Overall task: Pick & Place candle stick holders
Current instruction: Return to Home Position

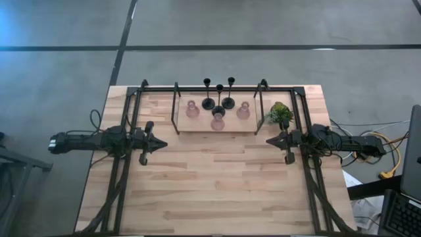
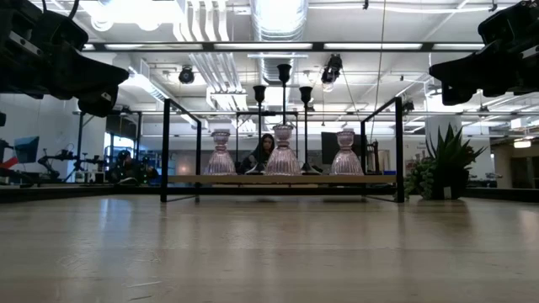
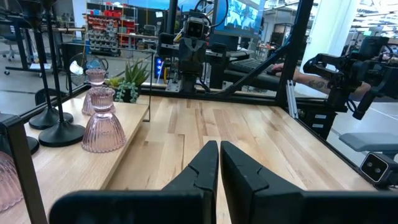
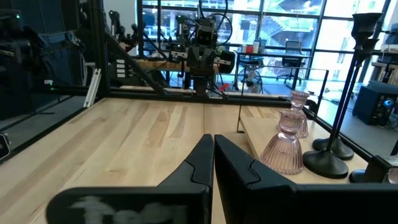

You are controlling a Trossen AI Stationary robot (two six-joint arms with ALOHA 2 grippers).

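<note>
- A wooden tabletop (image 1: 217, 191) is seen from above, with a low wooden shelf (image 1: 191, 126) in a black frame at the middle of its far side.
- Three slim black candle stick holders (image 1: 219, 108) stand upright, clustered at the back of the shelf.
- Three pink glass candle stick holders (image 1: 218, 122) stand on the shelf around them, one in front and one to each side.
- A small green plant (image 1: 280, 114) sits just beside the shelf's right end.
- The left hand (image 1: 162, 144) hovers over the tabletop's left side, its fingers clenched together on nothing.
- The right hand (image 1: 268, 140) hovers opposite it on the right side, also clenched and empty.

Six candle stick holders (image 1: 219, 110), one plant (image 1: 280, 113)
Three black holders (image 1: 228, 103) and three pink glass holders (image 1: 218, 122) on the shelf (image 1: 197, 126); plant beside it
</note>
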